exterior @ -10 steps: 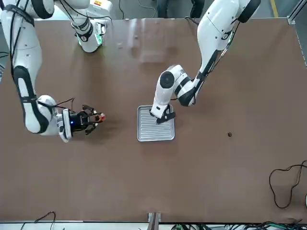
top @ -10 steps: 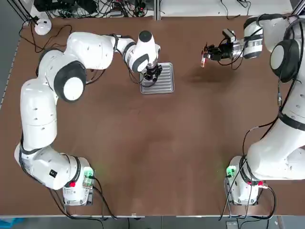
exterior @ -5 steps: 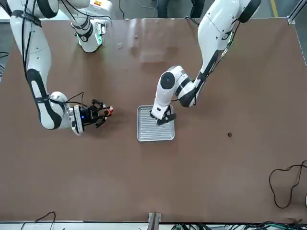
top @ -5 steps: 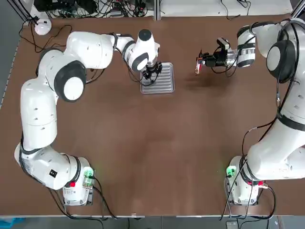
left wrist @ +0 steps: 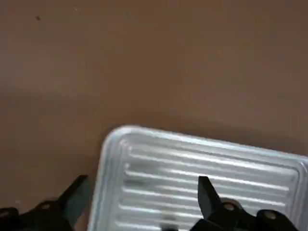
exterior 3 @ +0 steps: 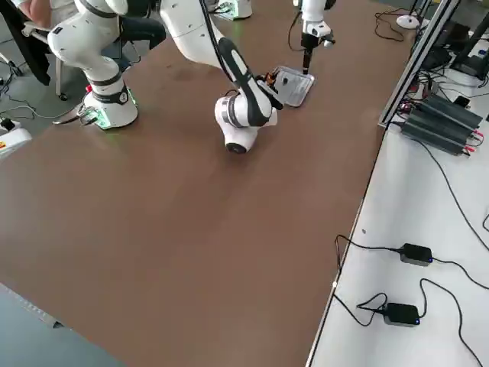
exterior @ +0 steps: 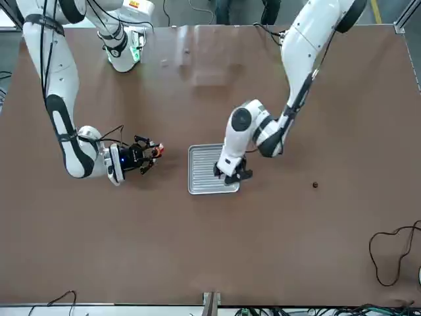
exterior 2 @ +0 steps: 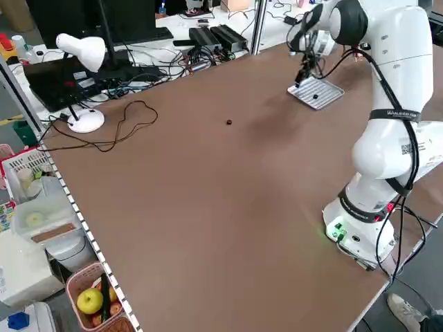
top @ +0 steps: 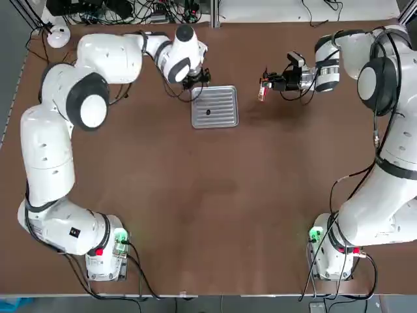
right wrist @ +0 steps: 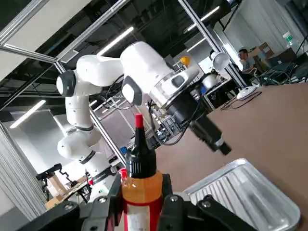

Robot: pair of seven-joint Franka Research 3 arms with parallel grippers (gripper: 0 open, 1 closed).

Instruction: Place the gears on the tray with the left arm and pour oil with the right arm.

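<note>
From the top, the tray [top: 214, 107] sits on the brown table [top: 208, 208] near the far side. One gear [top: 208, 112] is a tiny dark dot lying on the tray. The left gripper [top: 196, 77] hangs just past the tray's far left corner, and it holds nothing. The right gripper [top: 272, 83] is off to the right of the tray, a little apart from it. It is squeezed shut around the oil [top: 262, 90], a small red and white bottle that sticks out sideways toward the tray.

From the front, the left gripper [exterior: 231, 173] is over the tray's [exterior: 200, 172] right edge. The right gripper [exterior: 142, 155] holds the oil [exterior: 156, 151] near the tray's left side, not touching it. A second gear [exterior: 314, 185] lies alone on the table, well apart from the tray.

From the left side, that lone gear [exterior 2: 229, 122] is a dark speck on the bare table, and the tray [exterior 2: 317, 93] is far off with a dark dot on it.

From the left wrist, the two black fingers [left wrist: 72, 195] stand wide apart with nothing between them. The tray [left wrist: 192, 168] lies below them.

From the right wrist, the oil [right wrist: 139, 183] stands up between the fingers, held tight. It has an orange body, a black cap and a red tip. The tray [right wrist: 245, 190] and the left gripper [right wrist: 219, 144] show farther off.
</note>
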